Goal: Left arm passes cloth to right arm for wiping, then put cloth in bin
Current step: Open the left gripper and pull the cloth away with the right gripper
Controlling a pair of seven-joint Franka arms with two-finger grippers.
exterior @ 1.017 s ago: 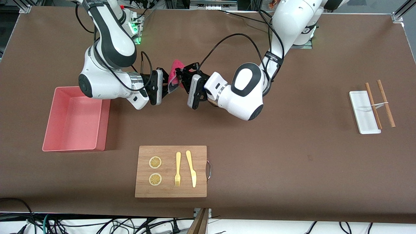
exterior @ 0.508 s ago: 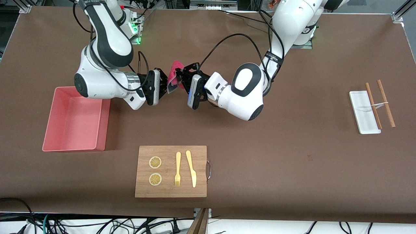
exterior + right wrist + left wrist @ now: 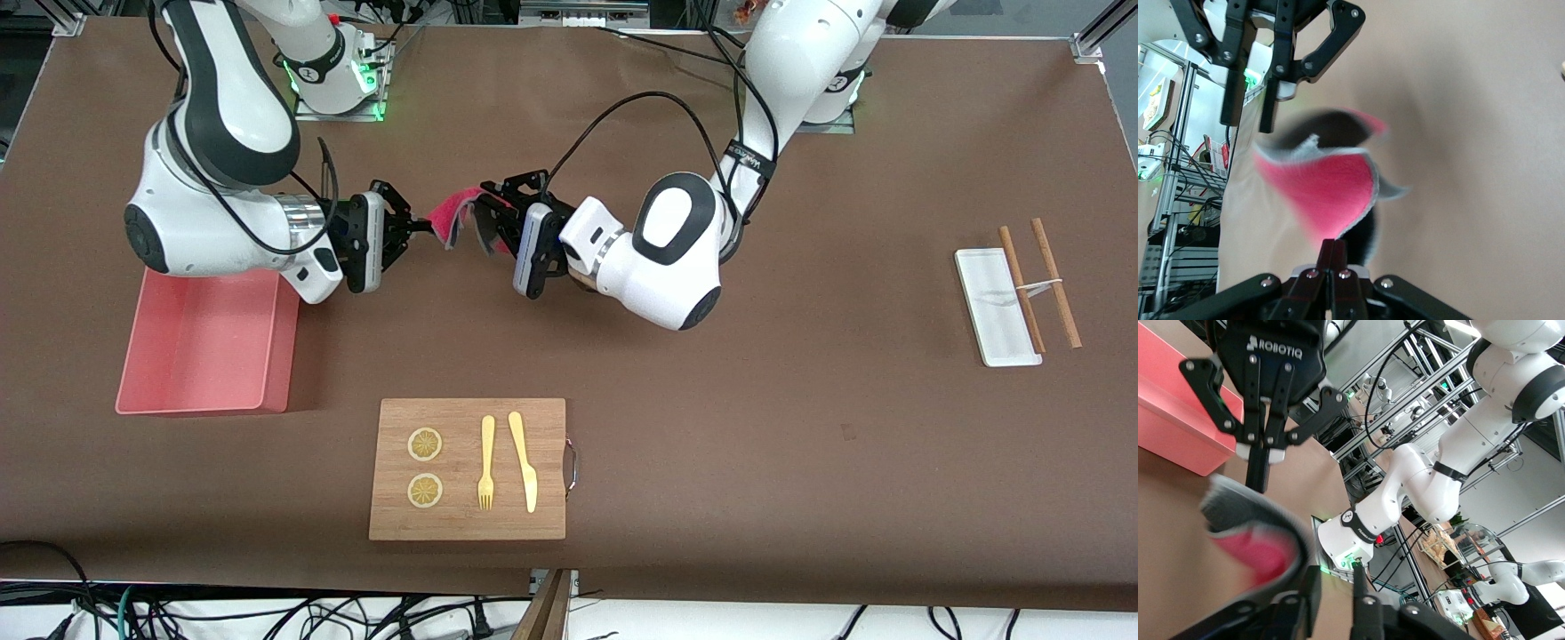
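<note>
The right gripper is up in the air over the bare brown table, near the bin's end, with its 2 fingers pressed together on one corner of the cloth; in the right wrist view the fingertips pinch the pink terry face, and the cloth fans out from them with its grey edge curling. The left gripper faces it from the other end of the cloth, also in the air above the table, and in the right wrist view its fingers stand slightly apart with the cloth hanging just off their tips, so the left gripper's jaws are open and only the right one grips. The left wrist view shows the right gripper closed on the grey edge of the cloth. The bin sits on the table toward the right arm's end, partly under that arm. Nearer the front camera lies a wooden cutting board carrying 2 lemon slices, a yellow fork and a yellow knife. Toward the left arm's end a white tray lies with 2 chopsticks beside it
</note>
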